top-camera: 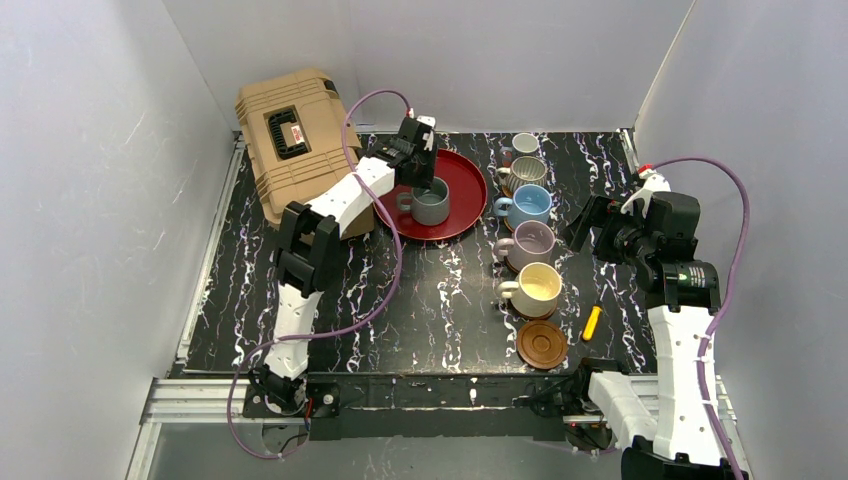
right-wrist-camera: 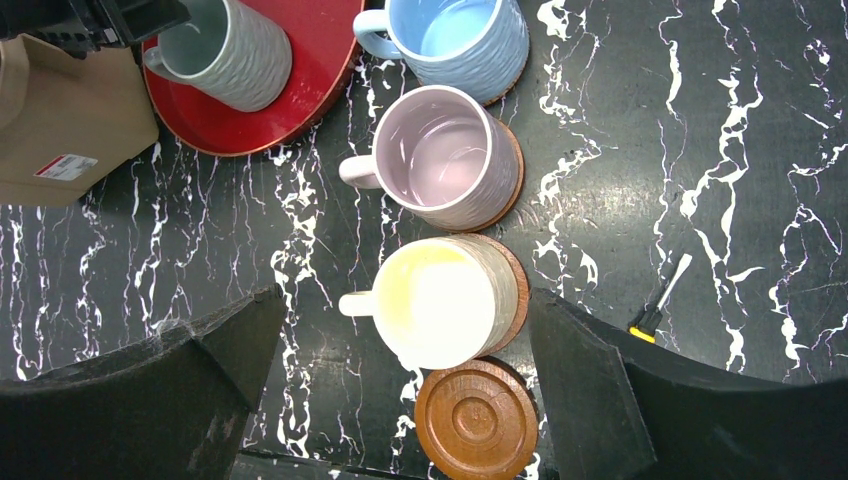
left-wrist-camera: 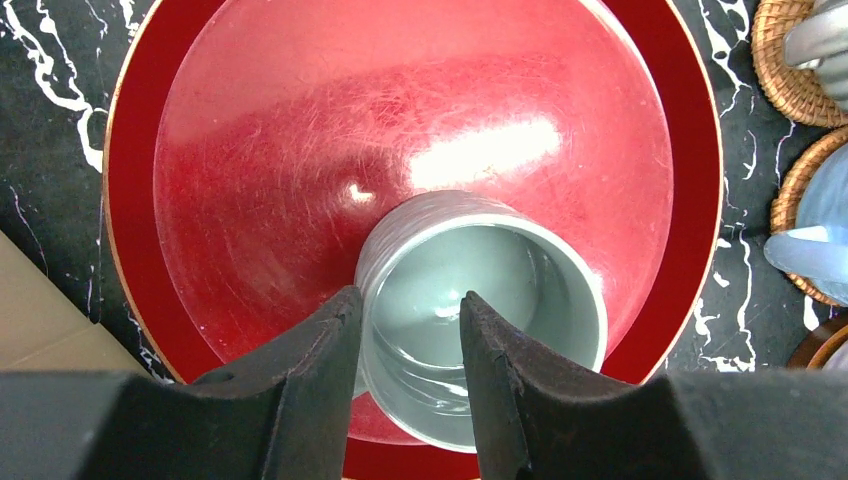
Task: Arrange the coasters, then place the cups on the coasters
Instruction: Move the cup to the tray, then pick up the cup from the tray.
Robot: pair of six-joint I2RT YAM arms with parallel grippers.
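Now, nearest you, the dark brown ringed wooden coaster lies bare. Your right gripper hangs spread wide over the cream-yellow ceramic mug just beyond. The left wrist view shows the left gripper narrowly parted astride the rim of the grey-green ceramic mug on the round red tray. The red-white label on the tan case is unreadable.

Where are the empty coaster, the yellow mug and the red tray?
empty coaster (top-camera: 542, 344): top view, its centre.
yellow mug (right-wrist-camera: 435, 300): right wrist view, its inside.
red tray (left-wrist-camera: 300, 150): left wrist view, bare floor.
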